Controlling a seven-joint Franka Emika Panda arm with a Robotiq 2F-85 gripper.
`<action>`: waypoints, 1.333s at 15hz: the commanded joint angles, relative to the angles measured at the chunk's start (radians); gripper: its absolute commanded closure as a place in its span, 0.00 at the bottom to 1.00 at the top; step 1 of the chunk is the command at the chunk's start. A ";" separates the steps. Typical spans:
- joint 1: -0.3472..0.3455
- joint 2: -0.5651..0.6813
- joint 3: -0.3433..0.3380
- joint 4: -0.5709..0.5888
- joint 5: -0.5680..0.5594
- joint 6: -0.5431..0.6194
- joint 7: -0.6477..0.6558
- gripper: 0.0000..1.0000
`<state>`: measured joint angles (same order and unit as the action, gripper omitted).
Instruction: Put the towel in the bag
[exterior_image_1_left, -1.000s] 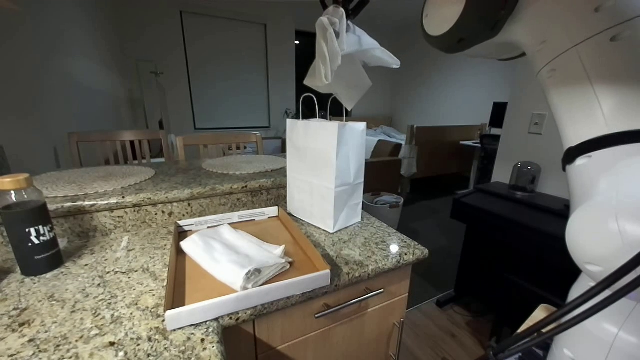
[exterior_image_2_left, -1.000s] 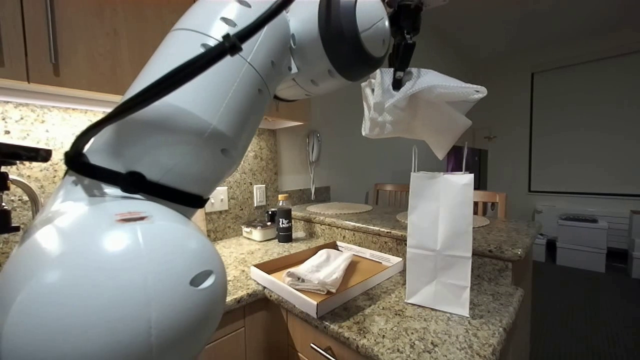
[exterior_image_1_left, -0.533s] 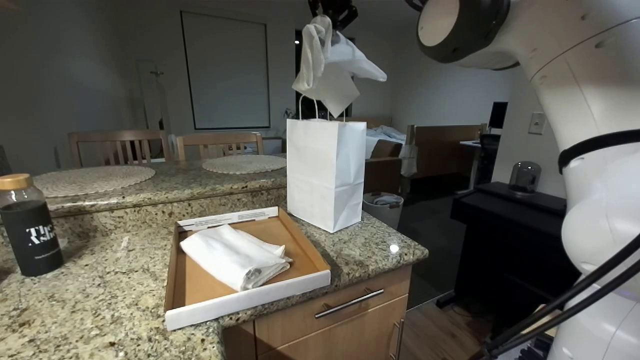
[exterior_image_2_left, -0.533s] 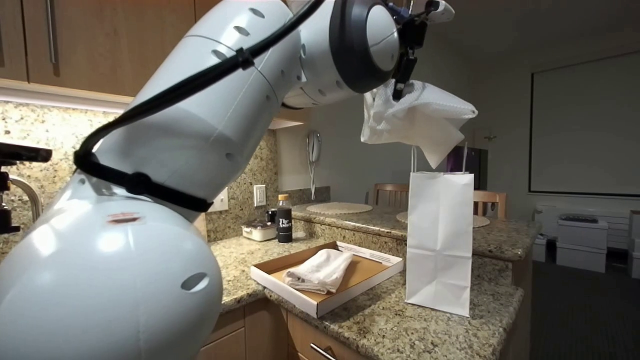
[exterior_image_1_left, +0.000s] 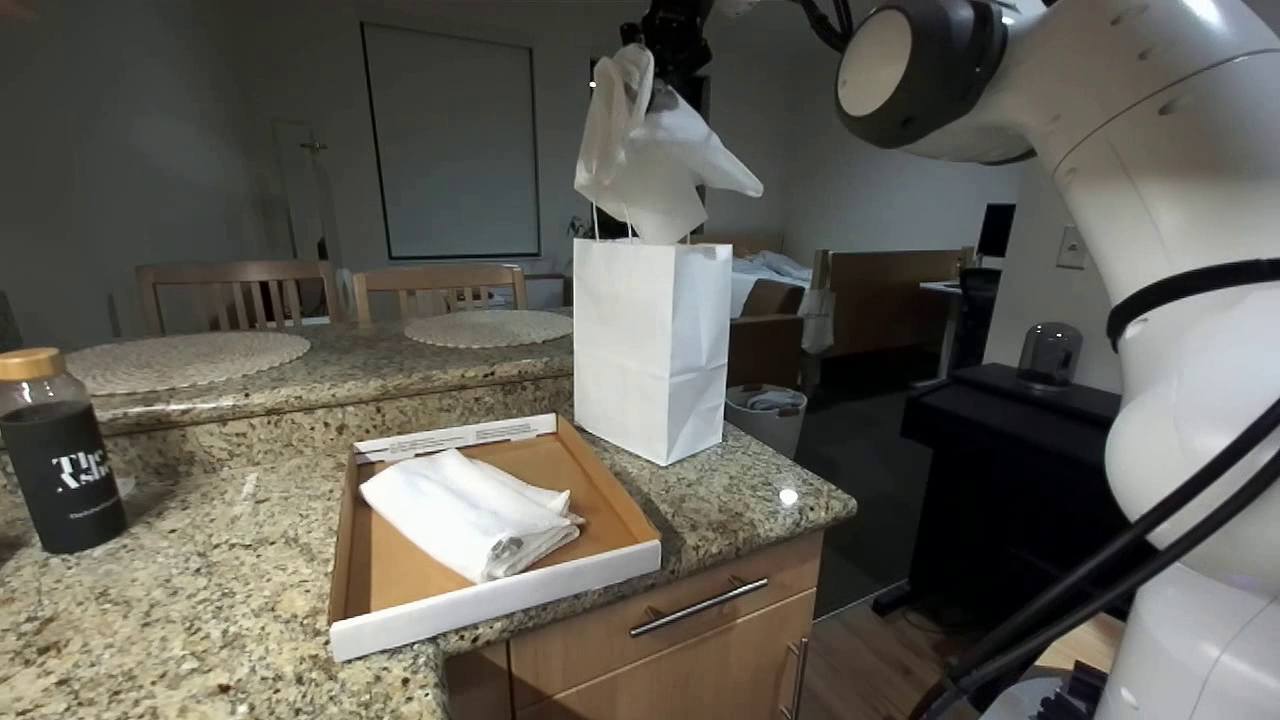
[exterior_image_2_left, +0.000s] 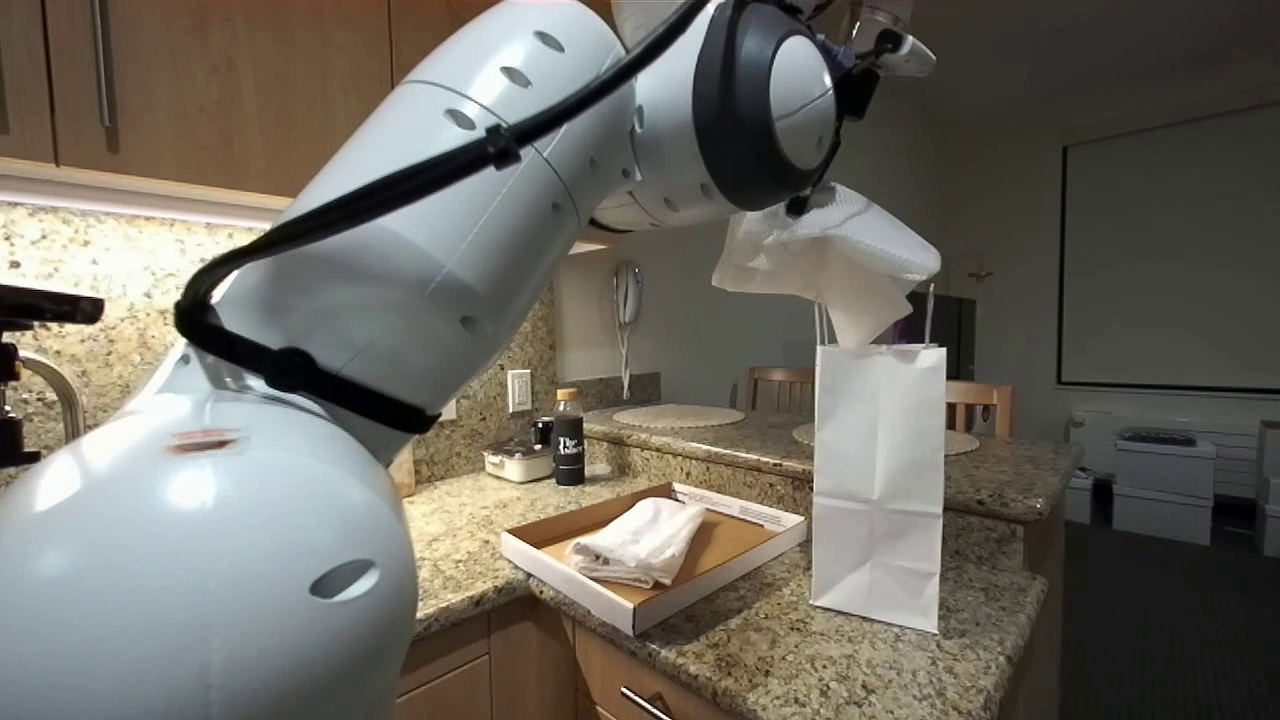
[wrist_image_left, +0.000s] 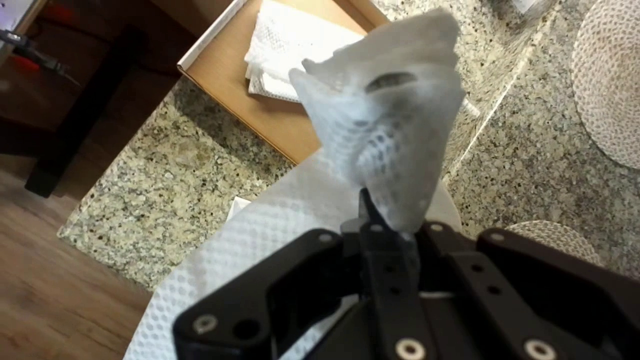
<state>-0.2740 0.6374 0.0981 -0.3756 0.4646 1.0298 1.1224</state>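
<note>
My gripper (exterior_image_1_left: 655, 92) is shut on a white textured towel (exterior_image_1_left: 655, 175). In the wrist view the fingers (wrist_image_left: 392, 215) pinch a bunched part of this towel (wrist_image_left: 400, 115). The towel also hangs above the bag in an exterior view (exterior_image_2_left: 835, 255); its lowest corner is level with the bag's rim. The white paper bag (exterior_image_1_left: 625, 345) stands upright on the counter with handles up, and also shows in an exterior view (exterior_image_2_left: 878, 480). Its inside is hidden, and the towel covers most of it in the wrist view. Another folded white towel (exterior_image_1_left: 470, 510) lies in the tray.
A shallow cardboard tray (exterior_image_1_left: 500, 597) sits beside the bag on the granite counter (exterior_image_1_left: 230, 600). A raised ledge with round placemats (exterior_image_1_left: 490, 328) is behind. A dark bottle (exterior_image_1_left: 62, 470) stands on the counter. The counter edge is close to the bag.
My gripper has lowered with the towel still held, and shifted slightly left in an exterior view. The towel's hanging corner came down to the bag's opening. The bag and tray have not moved.
</note>
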 joint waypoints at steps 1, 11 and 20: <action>-0.021 0.012 0.028 -0.024 0.044 0.018 0.137 0.93; -0.059 0.039 0.083 -0.021 0.114 -0.016 0.413 0.93; -0.071 0.048 0.089 -0.010 0.165 0.036 0.389 0.93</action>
<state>-0.3433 0.6912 0.1885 -0.3755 0.6293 1.0643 1.5153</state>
